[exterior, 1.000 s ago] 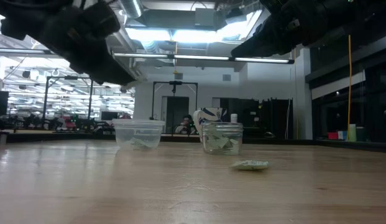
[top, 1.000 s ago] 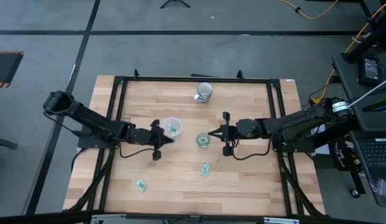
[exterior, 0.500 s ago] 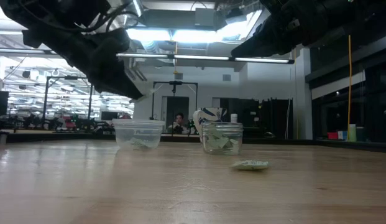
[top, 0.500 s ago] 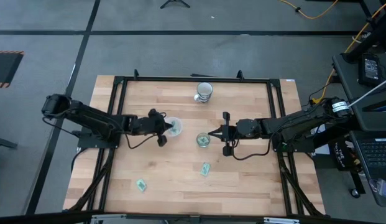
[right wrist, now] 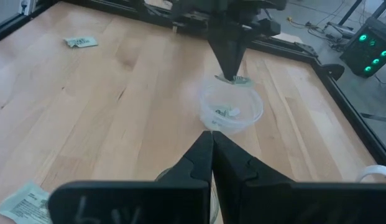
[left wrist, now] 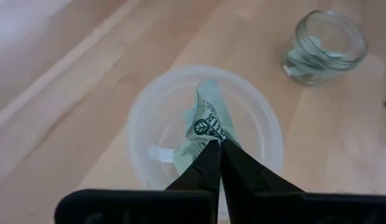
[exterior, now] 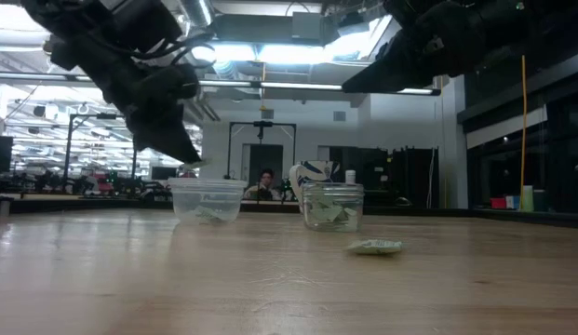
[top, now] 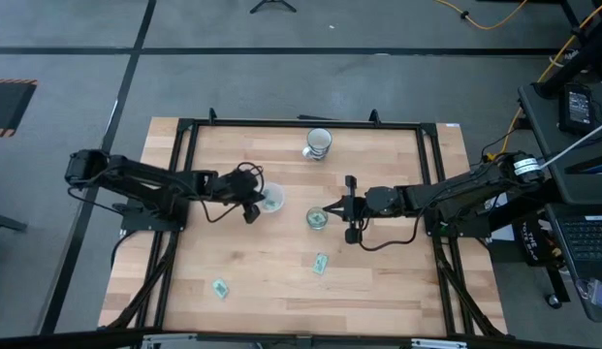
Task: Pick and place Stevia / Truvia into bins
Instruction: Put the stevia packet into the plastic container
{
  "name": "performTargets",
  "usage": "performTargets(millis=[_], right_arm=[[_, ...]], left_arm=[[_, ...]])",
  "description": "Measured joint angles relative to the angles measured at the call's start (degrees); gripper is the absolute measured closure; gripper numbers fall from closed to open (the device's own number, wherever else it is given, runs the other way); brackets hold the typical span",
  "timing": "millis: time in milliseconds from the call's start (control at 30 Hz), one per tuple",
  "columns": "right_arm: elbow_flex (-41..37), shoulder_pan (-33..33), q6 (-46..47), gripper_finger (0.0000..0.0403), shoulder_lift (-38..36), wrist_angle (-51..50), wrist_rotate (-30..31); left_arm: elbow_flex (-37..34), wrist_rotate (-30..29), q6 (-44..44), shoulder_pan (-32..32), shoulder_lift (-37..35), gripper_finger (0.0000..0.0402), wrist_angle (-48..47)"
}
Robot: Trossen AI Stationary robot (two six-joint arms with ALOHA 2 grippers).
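Observation:
My left gripper (left wrist: 217, 146) is shut on a green-and-white Stevia packet (left wrist: 208, 115) and hangs over the mouth of the wide translucent cup (left wrist: 143, 124), seen from above as the cup (top: 272, 201) left of the table's middle. My right gripper (right wrist: 212, 138) is shut on nothing, just right of the narrow clear glass cup (top: 317, 219), which holds several packets. Both cups stand on their bases. Two loose packets (top: 320, 263) (top: 219, 288) lie flat on the wood toward the near edge. My left gripper pinches the packet's near end (left wrist: 212, 135) between its two fingertips. The fingers slant down from the table's left. The crumpled packet juts out past the tips, lifted clear, above the wide cup's opening (right wrist: 231, 93).
An opaque ribbed cup (top: 318, 142) stands near the far edge. A black frame (top: 184, 136) runs around the tabletop. Open wood lies along the near edge around the two loose packets. A person shows far off in the room behind (exterior: 266, 181).
My left gripper has swung toward the table's far edge and a little right, from beside the wide cup's near left to over its mouth, rolling as it went, still shut on the packet.

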Motion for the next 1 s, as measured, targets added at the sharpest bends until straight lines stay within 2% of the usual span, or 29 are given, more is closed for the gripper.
performTargets(millis=[433, 733, 1000], right_arm=[[0.0, -0.2, -0.1, 0.0389, 0.0, -0.4, 0.0], [0.0, -0.2, 0.0, 0.0389, 0.0, -0.7, 0.0], [0.0, -0.2, 0.0, 0.0389, 0.0, -0.8, 0.0]], left_arm=[[11.6, 0.4, 1.5, 0.8, 6.2, 0.0398, -16.3], [14.4, 1.8, 5.1, 0.8, 13.4, 0.0398, -16.3], [16.1, 1.8, 6.3, 0.8, 16.0, 0.0398, -16.2]])
